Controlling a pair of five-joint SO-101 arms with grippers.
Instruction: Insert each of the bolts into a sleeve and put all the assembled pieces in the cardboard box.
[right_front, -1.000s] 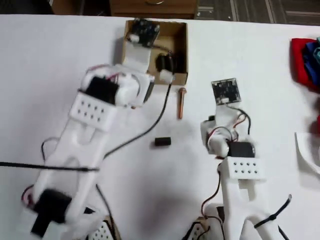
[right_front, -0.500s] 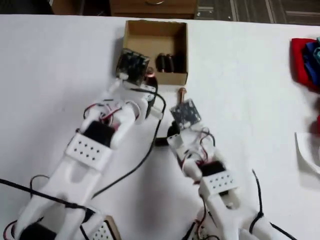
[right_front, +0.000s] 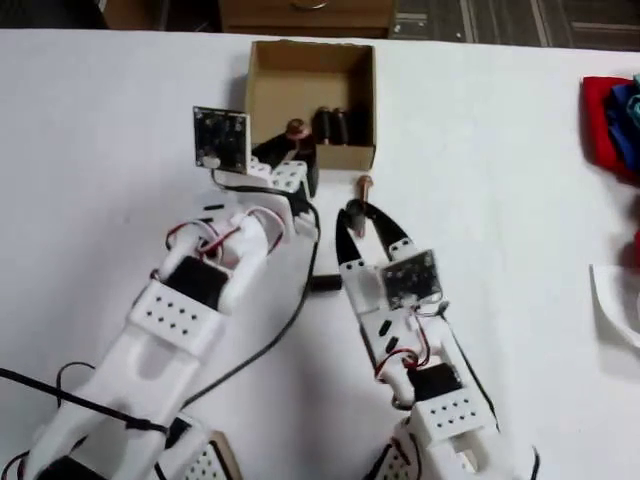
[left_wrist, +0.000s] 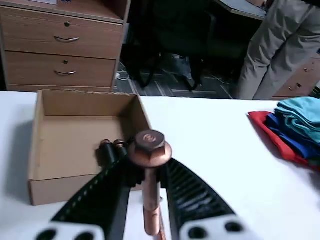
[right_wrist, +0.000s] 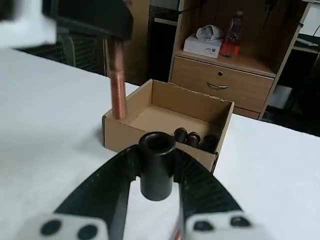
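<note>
My left gripper (right_front: 296, 152) (left_wrist: 146, 169) is shut on a copper bolt (left_wrist: 149, 146) (right_front: 296, 129), held upright just in front of the cardboard box (right_front: 262, 88) (left_wrist: 35, 140). Beside it, my right gripper (right_front: 358, 211) (right_wrist: 157, 158) is shut on a black sleeve (right_wrist: 157, 170), standing upright with its hole facing up. The right wrist view shows the held bolt (right_wrist: 116, 75) hanging above and to one side of the sleeve. Dark assembled pieces (right_front: 335, 125) (right_wrist: 192, 137) lie in the box. A second bolt (right_front: 364, 184) lies on the table by the right fingers. Another black sleeve (right_front: 322, 283) lies between the arms.
A black cable (right_front: 285, 325) trails across the table from the left arm. Red and blue cloths (right_front: 612, 110) (left_wrist: 292, 127) lie at the right edge, with a white object (right_front: 615, 305) nearer the front. Wooden drawers stand behind the table.
The left gripper has come up from the table in front of the box, with a bolt in it. The right arm has swung left, holding the sleeve.
</note>
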